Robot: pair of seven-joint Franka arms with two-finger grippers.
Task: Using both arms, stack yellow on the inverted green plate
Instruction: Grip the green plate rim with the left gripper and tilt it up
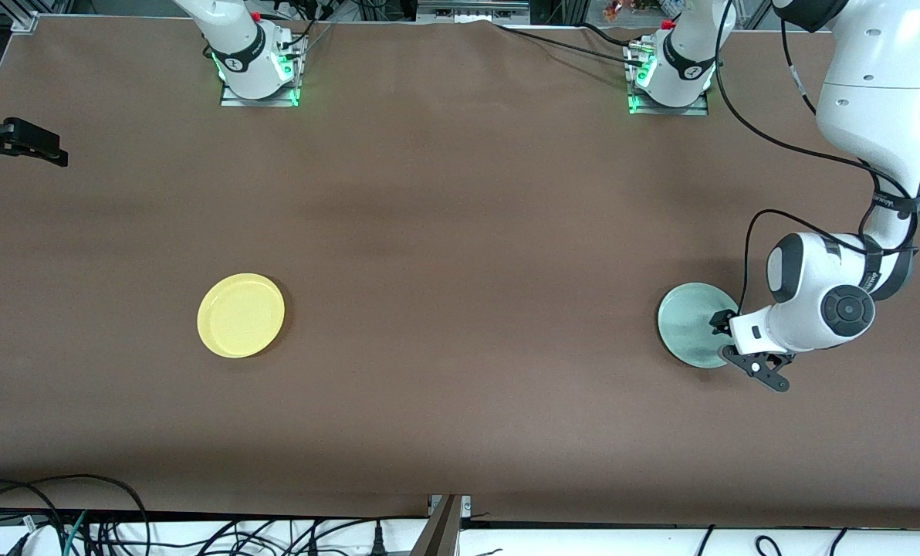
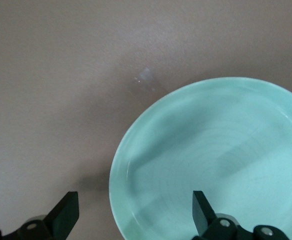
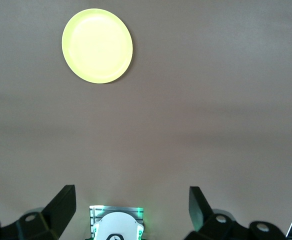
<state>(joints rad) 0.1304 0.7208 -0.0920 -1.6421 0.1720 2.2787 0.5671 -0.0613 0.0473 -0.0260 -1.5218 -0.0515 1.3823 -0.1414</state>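
Bench [image 1: 460, 232], brown, carried two plates well apart. Yellow plate [image 1: 241, 315] lay rim-up toward the right arm's end. Green plate [image 1: 691, 324] lay rim-up toward the left arm's end. Left gripper [image 1: 745, 344] hung low over the green plate's edge, jaws wide, holding nothing. Right gripper [image 3: 131, 205] waited high, jaws wide, empty.

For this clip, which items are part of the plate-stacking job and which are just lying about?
Part of the job:
- yellow plate, toward the right arm's end
- green plate, rim up, not yet inverted
- left gripper, open, over the green plate's edge
- right gripper, open, waiting

Just there:
- brown table
- cables along the table's near edge
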